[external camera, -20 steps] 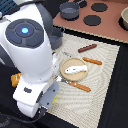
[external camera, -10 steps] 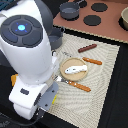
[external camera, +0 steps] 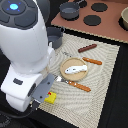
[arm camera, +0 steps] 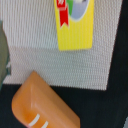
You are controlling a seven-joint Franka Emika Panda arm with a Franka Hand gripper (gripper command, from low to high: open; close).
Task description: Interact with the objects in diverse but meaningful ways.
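The pincer itself is hidden behind the bulky white arm (external camera: pixel 25 55) in the exterior view, and how far it is open cannot be told, but it holds nothing.

Directly below the wrist a yellow red-labelled block (arm camera: pixel 75 24) is seen, a flat-sided box lying on the finely woven beige mat (arm camera: pixel 60 65), close to one mat edge. In the exterior view only a yellow corner of it (external camera: pixel 50 98) shows by the arm, near the mat's edge closest to the camera. Beside it, partly off the mat on the dark surface beyond, lies an orange bread loaf (arm camera: pixel 42 107), smooth and rounded, its long axis running diagonally.

Toward the middle of the mat a round tan plate (external camera: pixel 73 70) is set, and on it a white fish (external camera: pixel 75 69) is laid, pointing toward the exterior view's left. Orange-handled cutlery (external camera: pixel 79 86) lies just beside the plate. A red-brown sausage (external camera: pixel 87 48), a slim cylinder, rests near the far mat edge. A grey pot (external camera: pixel 69 10) stands beyond on the brown stove top (external camera: pixel 107 27)
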